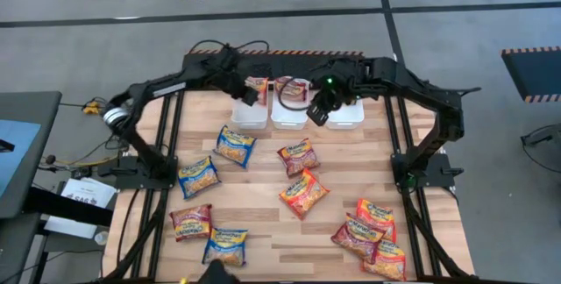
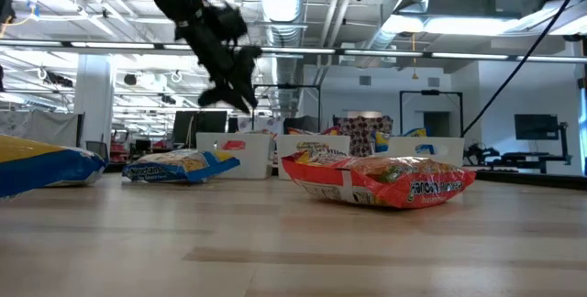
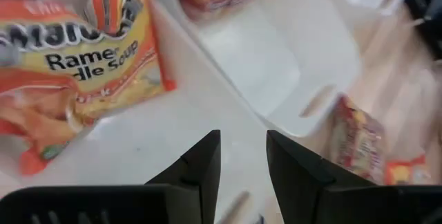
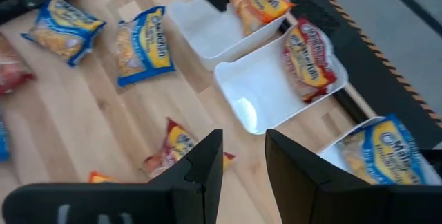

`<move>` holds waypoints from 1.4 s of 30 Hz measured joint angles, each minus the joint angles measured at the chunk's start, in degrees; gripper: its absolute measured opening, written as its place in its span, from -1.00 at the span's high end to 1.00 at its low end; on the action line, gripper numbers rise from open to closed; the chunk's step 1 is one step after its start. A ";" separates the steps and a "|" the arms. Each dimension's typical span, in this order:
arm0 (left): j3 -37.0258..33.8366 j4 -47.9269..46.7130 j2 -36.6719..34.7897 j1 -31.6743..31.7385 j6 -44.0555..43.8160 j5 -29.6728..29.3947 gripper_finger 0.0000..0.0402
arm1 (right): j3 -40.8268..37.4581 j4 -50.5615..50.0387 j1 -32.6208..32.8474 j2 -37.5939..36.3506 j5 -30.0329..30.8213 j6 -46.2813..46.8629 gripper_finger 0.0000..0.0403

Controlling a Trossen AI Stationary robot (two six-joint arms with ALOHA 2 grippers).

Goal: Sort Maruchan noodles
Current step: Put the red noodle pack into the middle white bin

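Packet (image 3: 76, 72) reads "Ramen Noodle Soup"; both arms' jaws parted, holding nothing

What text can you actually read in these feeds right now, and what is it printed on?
"Ramen ... dle Soup", under a cut-off brand name: orange packet in the left white bin, left wrist view.
"Maruchan", partly legible: blue packet on the table, right wrist view.
"Maruchan", blurred: blue packet in the right-hand bin, same view.
Print on the packets in the high and low views: too small or blurred to read.
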 joint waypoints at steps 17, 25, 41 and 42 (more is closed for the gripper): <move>0.00 -18.10 -25.89 -15.51 -0.14 -4.21 0.49 | -9.01 -0.51 15.71 0.11 0.04 20.48 0.34; -0.02 -21.83 -29.27 -24.81 -2.16 -8.57 0.49 | -16.09 5.78 24.76 0.00 0.07 33.51 0.34; -3.22 -27.51 -29.21 -46.03 -21.16 -16.68 0.49 | -25.44 8.72 39.53 -0.02 1.27 48.05 0.34; -3.54 -27.45 -29.14 -46.88 -22.86 -16.71 0.49 | -26.04 8.41 40.32 -0.02 1.28 48.08 0.34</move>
